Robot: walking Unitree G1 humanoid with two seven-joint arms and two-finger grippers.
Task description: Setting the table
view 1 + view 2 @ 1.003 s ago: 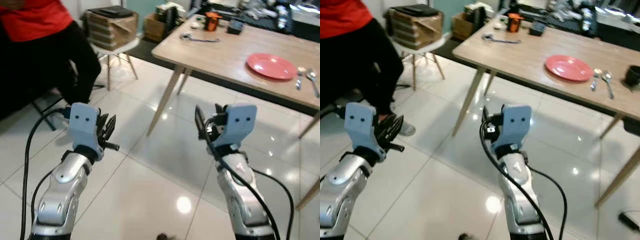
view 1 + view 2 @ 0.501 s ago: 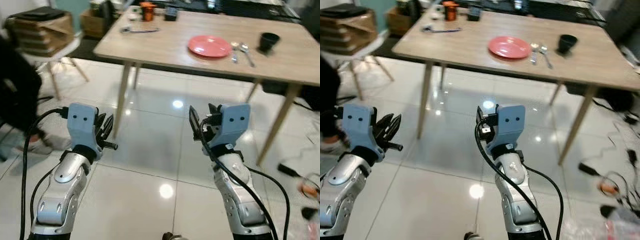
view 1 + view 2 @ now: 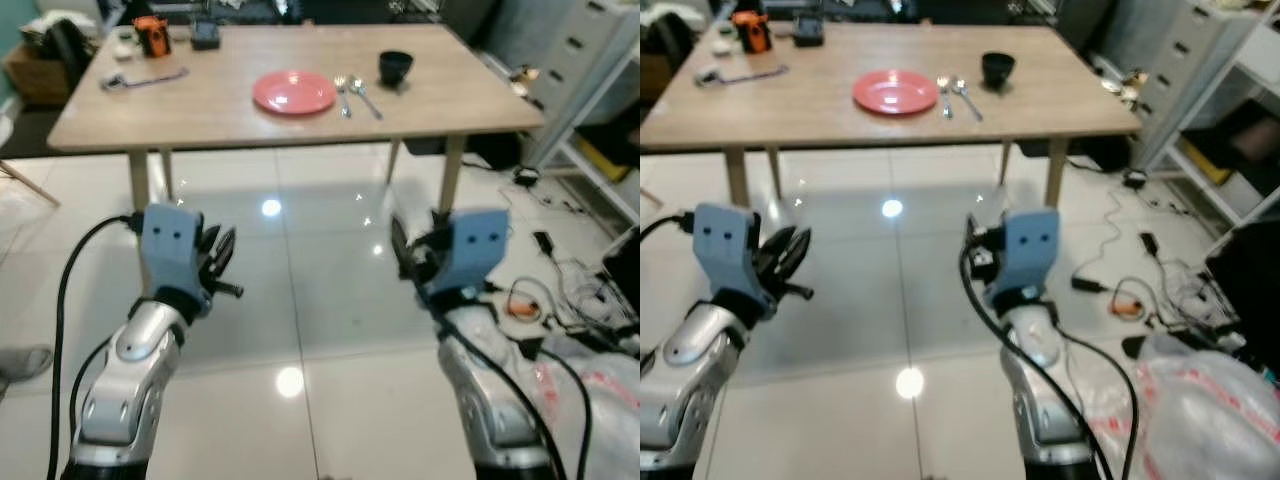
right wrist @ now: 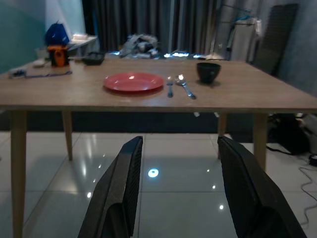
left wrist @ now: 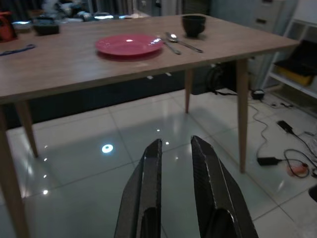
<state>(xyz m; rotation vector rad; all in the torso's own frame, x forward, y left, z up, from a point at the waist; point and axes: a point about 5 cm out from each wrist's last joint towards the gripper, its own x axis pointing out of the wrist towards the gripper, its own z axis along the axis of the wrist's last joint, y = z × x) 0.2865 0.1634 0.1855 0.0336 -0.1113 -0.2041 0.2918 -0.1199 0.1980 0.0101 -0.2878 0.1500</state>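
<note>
A wooden table (image 3: 200,115) stands straight ahead across the tiled floor. On it lie a pink plate (image 3: 294,92), a fork (image 3: 342,97) and a spoon (image 3: 365,97) just right of the plate, and a black bowl (image 3: 396,67) beyond them. Both arms are raised in front of me, well short of the table. My left gripper (image 3: 222,262) is open by a narrow gap and holds nothing. My right gripper (image 3: 400,250) is open wide and empty; its wrist view looks between the fingers (image 4: 124,193) at the plate (image 4: 133,82) and bowl (image 4: 208,72).
An orange object (image 3: 151,33), a black box (image 3: 206,36) and a loose tool (image 3: 143,78) sit at the table's far left. Grey drawers (image 3: 560,50) and shelving stand to the right. Cables (image 3: 540,290) and a plastic bag (image 3: 1210,400) lie on the floor at right. A shoe (image 3: 25,360) is at left.
The camera has swung right: the table now sits squarely ahead, and the person, chair and boxes have mostly left the view. Both arms hold the same raised pose.
</note>
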